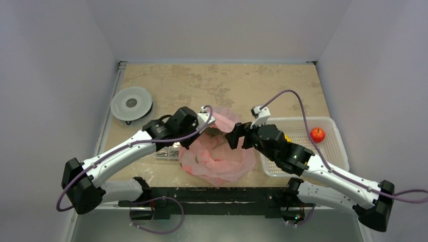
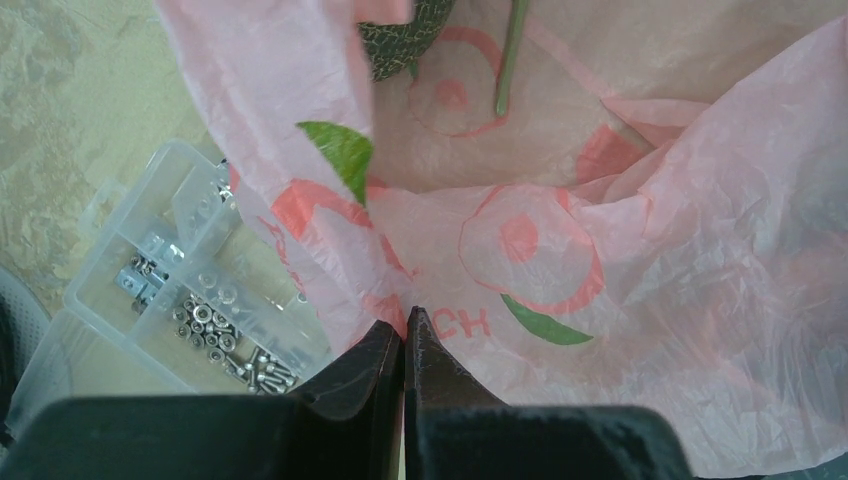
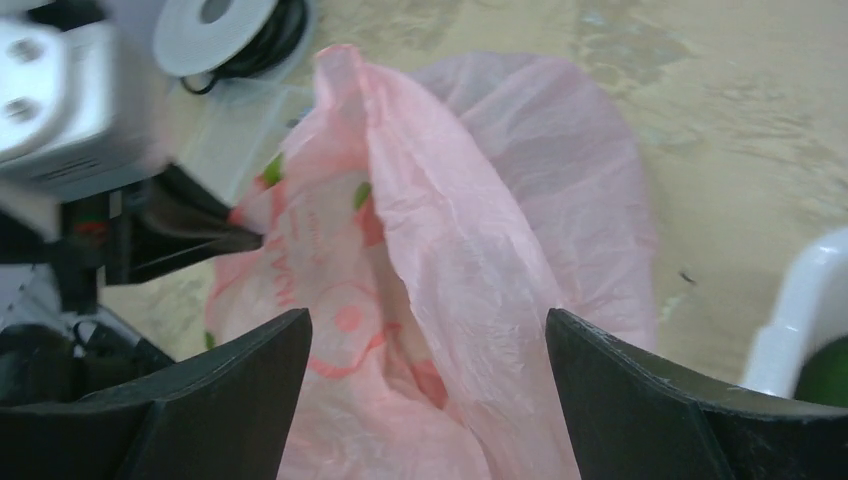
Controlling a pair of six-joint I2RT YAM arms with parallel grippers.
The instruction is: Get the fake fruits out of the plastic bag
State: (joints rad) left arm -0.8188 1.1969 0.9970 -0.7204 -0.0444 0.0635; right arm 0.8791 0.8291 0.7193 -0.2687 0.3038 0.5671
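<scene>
bag (image 1: 217,159) sits mid-table between the arms, with a dark green fruit (image 2: 400,45) visible deep inside. left gripper (image 2: 405,335) is pressed together, pinching the bag's rim. right gripper (image 3: 425,320) is spread wide and the bag lies straight ahead of it, so the right arm looks free to reach in.

Partial red letters "CH" on the plastic bag (image 2: 650,250)

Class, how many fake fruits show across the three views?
4: red fruit and yellow fruit in the white basket; green fruit behind its rim; dark green fruit inside the plastic bag. Others may be hidden.
</scene>
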